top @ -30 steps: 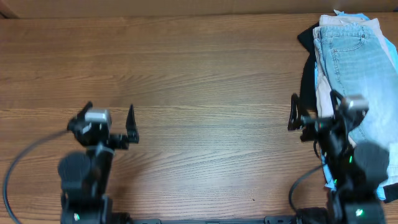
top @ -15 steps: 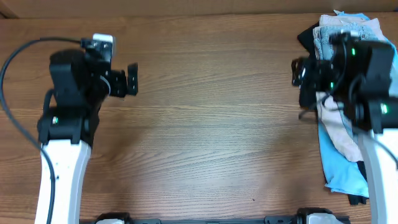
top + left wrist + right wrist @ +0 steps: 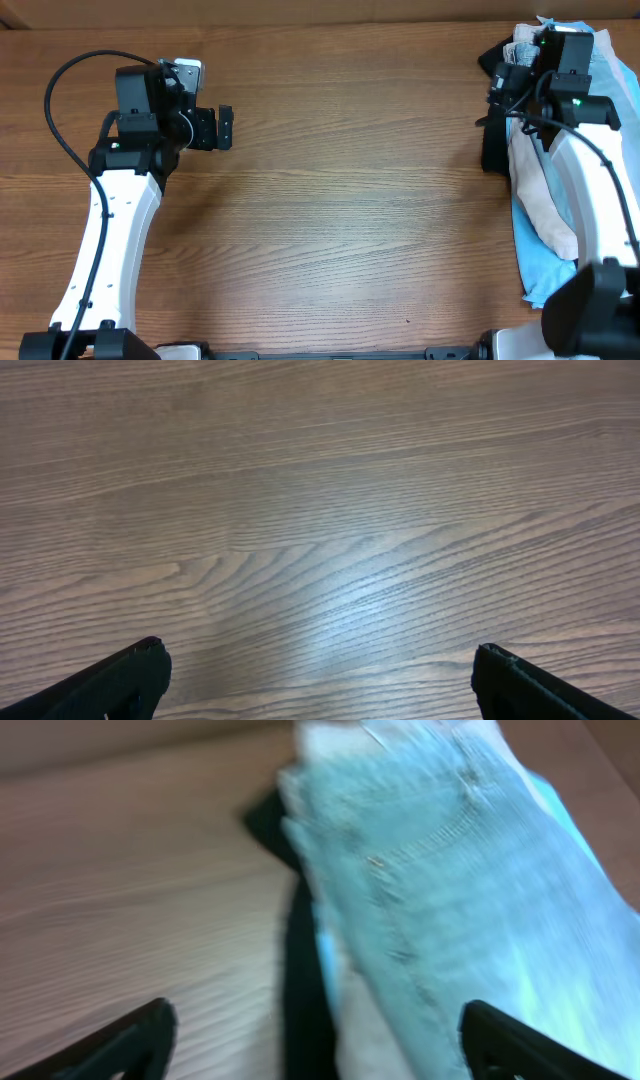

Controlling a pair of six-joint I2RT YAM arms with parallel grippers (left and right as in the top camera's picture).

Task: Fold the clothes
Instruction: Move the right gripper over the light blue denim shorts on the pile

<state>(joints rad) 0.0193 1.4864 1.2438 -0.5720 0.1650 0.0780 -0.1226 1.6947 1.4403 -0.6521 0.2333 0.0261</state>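
The clothes lie in a pile at the table's right edge. The light-blue denim shorts [image 3: 450,870] are on top, largely hidden by my right arm in the overhead view [image 3: 608,62]. Under them are a beige garment [image 3: 545,205], a sky-blue garment [image 3: 548,272] and a black garment [image 3: 493,140]. My right gripper [image 3: 503,85] is open and empty, hovering over the pile's left far edge; in the right wrist view its jaws [image 3: 320,1045] straddle the black and beige layers. My left gripper [image 3: 225,127] is open and empty above bare wood at the far left [image 3: 320,685].
The wooden table [image 3: 350,200] stretches between the two arms. The left arm's black cable [image 3: 60,90] loops out to the far left. The table's back edge [image 3: 300,22] runs along the top of the overhead view.
Both arms have reached away from their bases toward the far side. The left gripper moved forward and slightly right; the right gripper moved over the far end of the pile. Both stayed open.
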